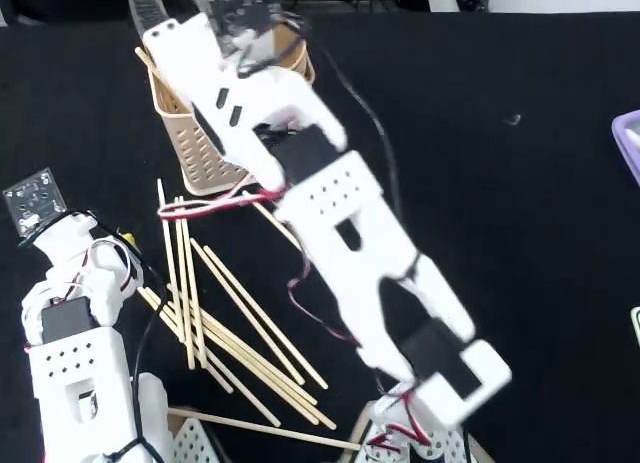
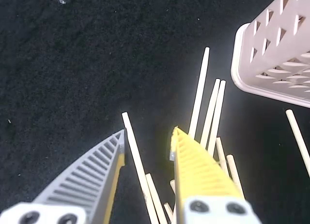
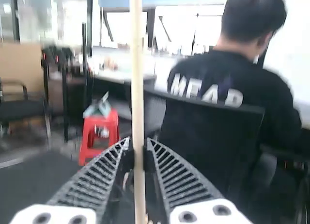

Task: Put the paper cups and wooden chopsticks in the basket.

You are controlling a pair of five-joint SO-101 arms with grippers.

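**High view.** The right arm [image 1: 340,223] stretches over the basket [image 1: 200,148] at the far side of the black tabletop [image 1: 520,203]. Loose chopsticks [image 1: 230,333] lie scattered between the basket and the left arm [image 1: 75,323]. The grip at the basket is blurred here.

**Right wrist view.** The right gripper [image 3: 138,144] has its jaws pinching one chopstick [image 3: 137,64], which stands upright.

**Left wrist view.** The left gripper [image 2: 147,132] is above the loose chopsticks with its jaws spread. Several sticks are seen between them, and a basket corner is near.
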